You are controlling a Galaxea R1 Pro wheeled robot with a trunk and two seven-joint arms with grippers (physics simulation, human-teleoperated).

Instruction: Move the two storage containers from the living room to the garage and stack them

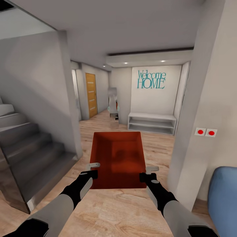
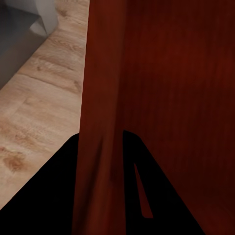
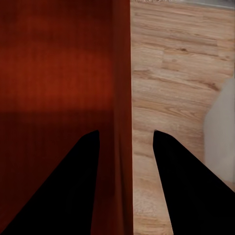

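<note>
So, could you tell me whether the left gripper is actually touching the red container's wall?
Touching. In the left wrist view, the left gripper has one finger on each side of the storage container wall, pressed against it with no gap.

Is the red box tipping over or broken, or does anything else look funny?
Nothing stands out. The storage container sits level between the left gripper and the right gripper, one wall pinched on each side. It looks whole and empty, carried over the wood floor.

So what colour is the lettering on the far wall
The Welcome HOME lettering is teal, on a white wall. The head view shows it best.
</note>
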